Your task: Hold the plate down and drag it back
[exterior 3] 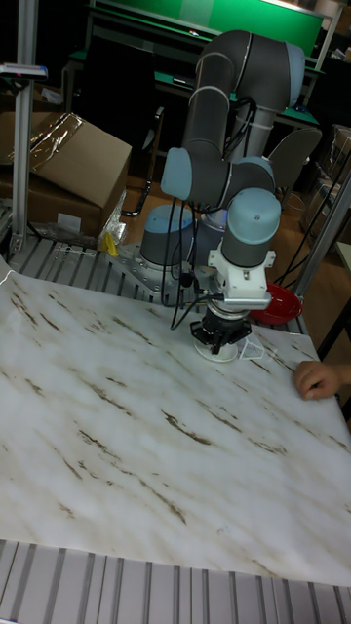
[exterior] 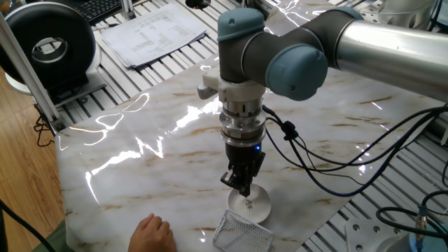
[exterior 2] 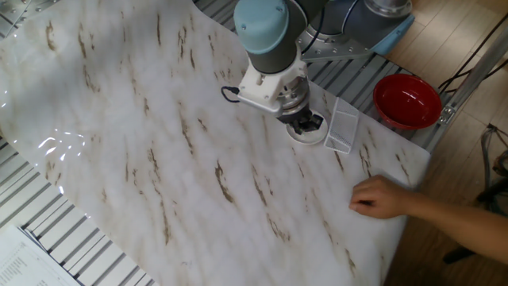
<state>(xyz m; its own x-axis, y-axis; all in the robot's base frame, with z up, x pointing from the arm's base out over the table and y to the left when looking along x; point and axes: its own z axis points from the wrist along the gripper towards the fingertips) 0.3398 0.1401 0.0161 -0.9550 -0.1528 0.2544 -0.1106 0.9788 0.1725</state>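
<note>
The plate [exterior: 255, 205] is a small white saucer with a dark motif, lying near the marble table's edge. My gripper [exterior: 243, 189] points down at a slant with its fingers together, their tips on the plate's inner surface near the rim; nothing is held between them. In the other fixed view the gripper [exterior 2: 305, 124] covers most of the plate [exterior 2: 311, 137]. The tall fixed view shows the gripper [exterior 3: 220, 337] low over the plate [exterior 3: 211, 352], which is mostly hidden.
A square wire-mesh basket [exterior: 242, 233] lies right beside the plate [exterior 2: 343, 125]. A person's hand [exterior 2: 382, 197] rests on the table edge [exterior: 155, 233]. A red bowl [exterior 2: 407, 99] sits just off the table. Papers [exterior: 150, 31] lie at the back.
</note>
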